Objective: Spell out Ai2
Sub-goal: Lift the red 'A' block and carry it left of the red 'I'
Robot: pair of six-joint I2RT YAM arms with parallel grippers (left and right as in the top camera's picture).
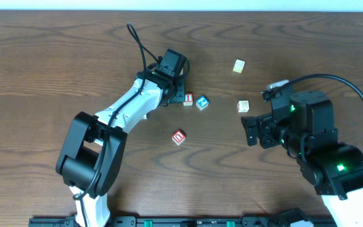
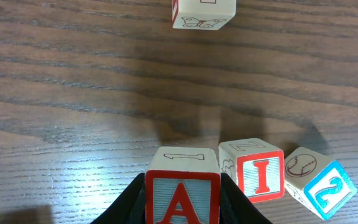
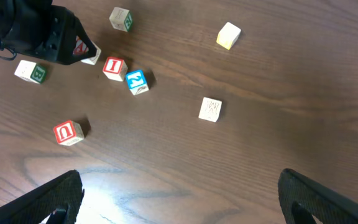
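My left gripper (image 2: 183, 186) is shut on the red "A" block (image 2: 182, 198) and holds it above the table, just left of the red "I" block (image 2: 253, 171). The blue "2" block (image 2: 322, 188) sits right of the "I", turned at an angle. In the overhead view the left gripper (image 1: 175, 93) covers the "A"; the "I" (image 1: 188, 98) and "2" (image 1: 201, 102) lie to its right. My right gripper (image 3: 182, 199) is open and empty, off to the right (image 1: 252, 131). The right wrist view also shows the "I" (image 3: 114, 67) and "2" (image 3: 136, 81).
A red "U" block (image 1: 179, 137) lies toward the front. A yellowish block (image 1: 239, 65) and a white block (image 1: 243, 106) lie right of the row. A butterfly block (image 2: 204, 12) sits beyond the "A". Two green-lettered blocks (image 3: 30, 71) (image 3: 121, 18) lie near the left gripper.
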